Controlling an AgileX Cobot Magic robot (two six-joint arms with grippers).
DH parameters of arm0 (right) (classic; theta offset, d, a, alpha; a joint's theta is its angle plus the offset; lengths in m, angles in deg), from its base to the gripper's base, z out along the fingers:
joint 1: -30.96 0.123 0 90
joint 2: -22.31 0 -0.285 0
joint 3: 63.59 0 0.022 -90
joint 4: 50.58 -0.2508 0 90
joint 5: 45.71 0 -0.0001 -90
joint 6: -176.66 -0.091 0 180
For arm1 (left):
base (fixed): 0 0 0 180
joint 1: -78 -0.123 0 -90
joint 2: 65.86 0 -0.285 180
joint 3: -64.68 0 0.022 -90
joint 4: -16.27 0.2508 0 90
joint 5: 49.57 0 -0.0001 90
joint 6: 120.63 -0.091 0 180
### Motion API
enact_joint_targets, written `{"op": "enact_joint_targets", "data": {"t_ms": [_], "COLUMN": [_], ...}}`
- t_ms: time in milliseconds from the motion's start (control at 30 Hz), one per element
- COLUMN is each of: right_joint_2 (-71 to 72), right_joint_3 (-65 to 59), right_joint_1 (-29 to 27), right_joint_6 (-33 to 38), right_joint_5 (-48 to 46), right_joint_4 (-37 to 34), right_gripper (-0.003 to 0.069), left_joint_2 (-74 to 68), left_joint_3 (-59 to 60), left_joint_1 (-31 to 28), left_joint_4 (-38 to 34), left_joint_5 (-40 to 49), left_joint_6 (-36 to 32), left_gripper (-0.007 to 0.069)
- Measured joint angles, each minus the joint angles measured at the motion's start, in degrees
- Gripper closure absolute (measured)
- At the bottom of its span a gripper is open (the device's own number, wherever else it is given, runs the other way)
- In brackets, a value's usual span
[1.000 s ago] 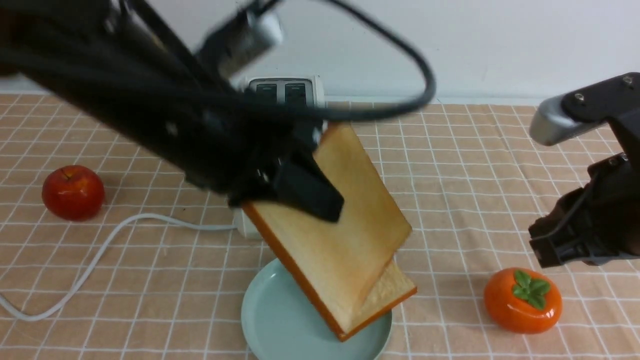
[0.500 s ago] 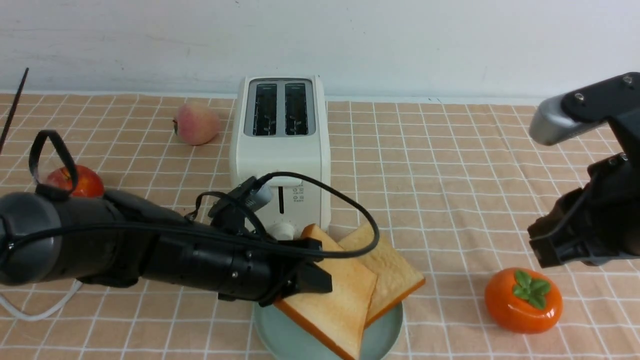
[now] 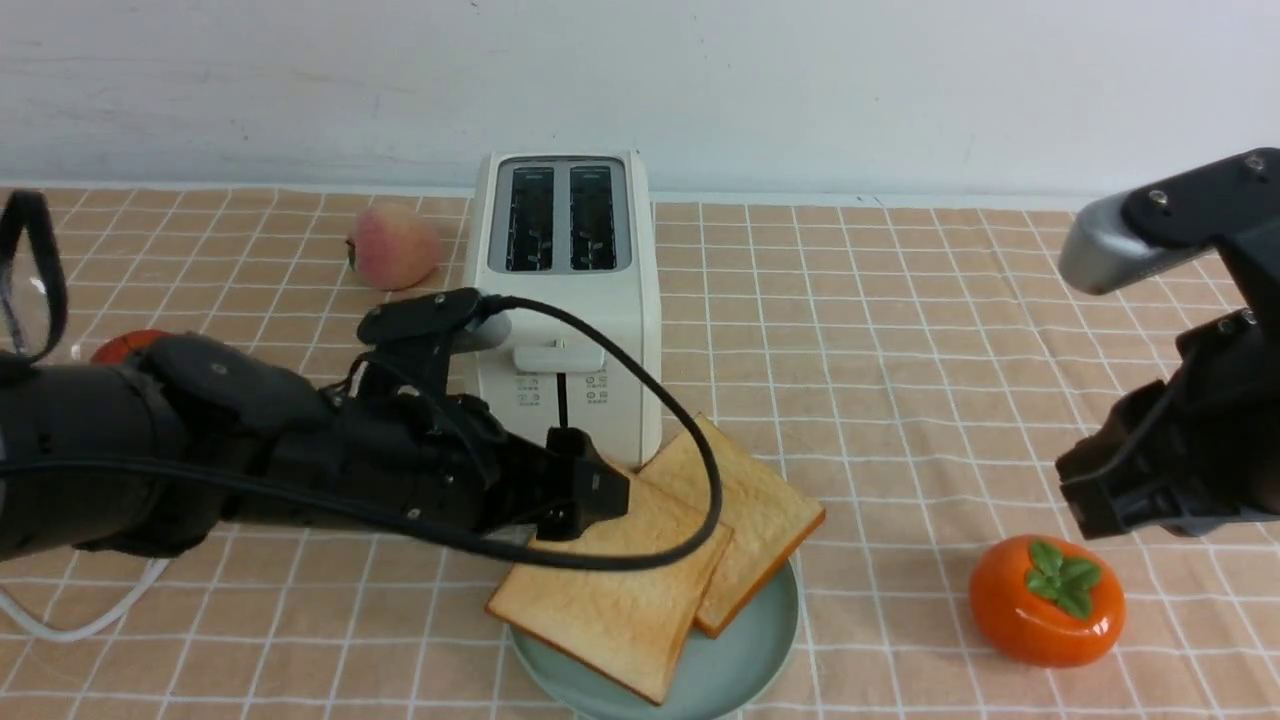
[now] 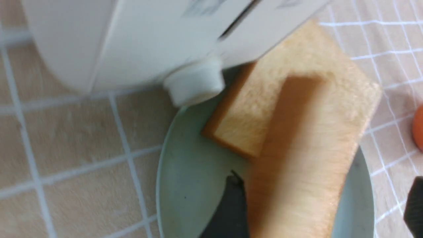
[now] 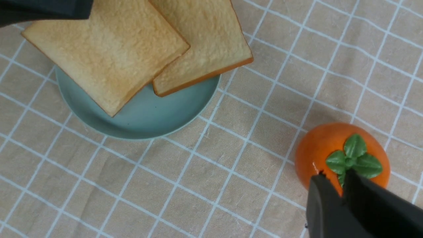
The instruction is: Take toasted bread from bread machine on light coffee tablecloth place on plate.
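Two slices toasted bread (image 3: 610, 590) lie overlapped on plate (image 3: 745, 660); bread machine (image 3: 565, 300) slots look empty. Left gripper (image 3: 592, 495) hangs over near slice, jaws apart, gripping nothing. You have only retreat left.

We've got the bread machine (image 3: 560, 300) at the back of the tablecloth (image 3: 900, 330), the plate (image 3: 745, 655) just before it, and on the plate the left slice (image 3: 610, 590) of toasted bread overlapping the right slice (image 3: 760, 510). A persimmon (image 3: 1045, 600) sits right of the plate, a peach (image 3: 392, 245) left of the bread machine.
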Motion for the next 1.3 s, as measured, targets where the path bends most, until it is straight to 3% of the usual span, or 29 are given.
{"op": "enact_joint_targets", "data": {"t_ms": [100, 233, 300, 333, 367, 400, 500, 567, 733, 967, 1067, 1300], "right_joint_2": [0.00, 0.00, 0.00, 0.00, 0.00, 0.00, 0.00, 0.19, 5.68, 24.96, 34.89, 44.81], "right_joint_3": [0.00, 0.00, 0.00, 0.00, 0.00, 0.00, 0.00, 0.00, -3.85, -24.77, -35.25, -46.71], "right_joint_1": [0.00, 0.00, -0.08, -0.18, -1.39, -1.92, -8.27, -13.32, -18.22, -18.42, -18.42, -18.42], "right_joint_6": [0.00, 0.34, 0.57, 0.25, -2.00, -3.11, -12.73, -18.45, -23.12, -24.17, -28.16, -36.06], "right_joint_5": [-0.05, -1.18, -3.04, -3.11, -3.13, -3.08, -2.26, -0.83, 5.25, 24.89, 31.38, 35.01], "right_joint_4": [0.00, 0.17, 2.81, 3.53, 6.82, 7.27, 14.56, 16.76, 14.02, 12.90, 12.85, 16.45], "right_gripper": [0.0557, 0.0554, 0.0554, 0.0552, 0.0552, 0.0552, 0.0571, 0.0607, 0.0678, 0.0678, 0.0673, 0.0642], "left_joint_2": [4.14, 7.84, 9.21, 9.34, 9.60, 9.59, 11.89, 16.36, 29.13, 48.90, 57.72, 72.43], "left_joint_3": [0.00, 0.00, -0.14, -0.22, -1.57, -1.80, -6.28, -8.91, -9.25, -2.64, 2.32, 9.31], "left_joint_1": [0.00, 0.00, -0.86, -1.05, -3.58, -3.95, -9.87, -12.45, -12.82, -11.25, -9.42, -9.11], "left_joint_4": [10.81, 23.43, 32.75, 33.45, 39.79, 40.47, 48.74, 50.61, 48.40, 48.31, 48.71, 48.72], "left_joint_5": [3.28, 13.26, 21.50, 22.13, 27.78, 27.78, 37.46, 41.65, 42.77, 40.68, 40.32, 39.70], "left_joint_6": [1.68, 10.15, 20.73, 22.73, 30.99, 32.00, 45.28, 49.08, 50.39, 49.64, 46.29, 48.47], "left_gripper": [-0.0024, 0.0073, 0.0225, 0.0239, 0.0384, 0.0384, 0.0622, 0.0638, 0.0638, 0.0638, 0.0638, 0.0638]}}
